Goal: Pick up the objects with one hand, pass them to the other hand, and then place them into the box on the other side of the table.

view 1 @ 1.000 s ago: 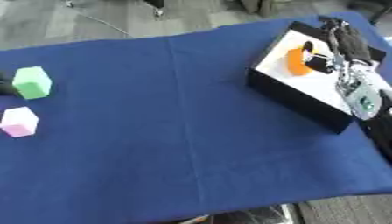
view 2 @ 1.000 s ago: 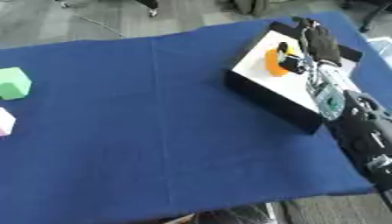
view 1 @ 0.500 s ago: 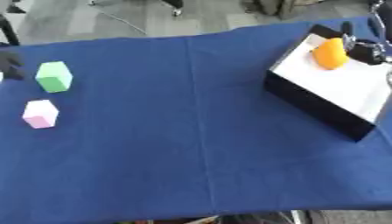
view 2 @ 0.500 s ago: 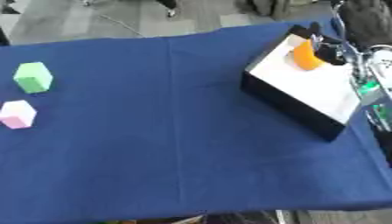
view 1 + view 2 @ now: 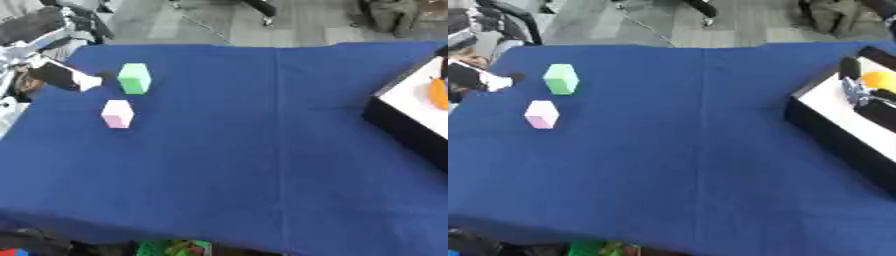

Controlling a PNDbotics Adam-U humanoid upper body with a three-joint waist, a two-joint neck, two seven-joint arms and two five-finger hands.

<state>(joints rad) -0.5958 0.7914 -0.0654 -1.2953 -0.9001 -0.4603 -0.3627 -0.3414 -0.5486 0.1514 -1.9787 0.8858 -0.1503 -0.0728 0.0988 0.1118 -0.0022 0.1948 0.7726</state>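
Observation:
A green block [image 5: 134,78] stands on the blue tablecloth [image 5: 262,150] at the far left, with a pink block [image 5: 117,113] just in front of it. My left hand [image 5: 63,77] comes in from the upper left and sits just left of the green block, apart from it. At the right edge stands a black box with a white inside [image 5: 833,132], and an orange object [image 5: 879,80] lies in it. My right hand [image 5: 857,91] is open over the box, its fingers [image 5: 849,67] spread beside the orange object.
Grey floor and chair legs [image 5: 254,7] lie beyond the table's far edge. Green and red things [image 5: 175,247] show below the front edge. The wide middle of the cloth holds nothing.
The camera has swung to the left, so the box slid to the right edge and the blocks moved inward. My left hand has come into view beside the green block.

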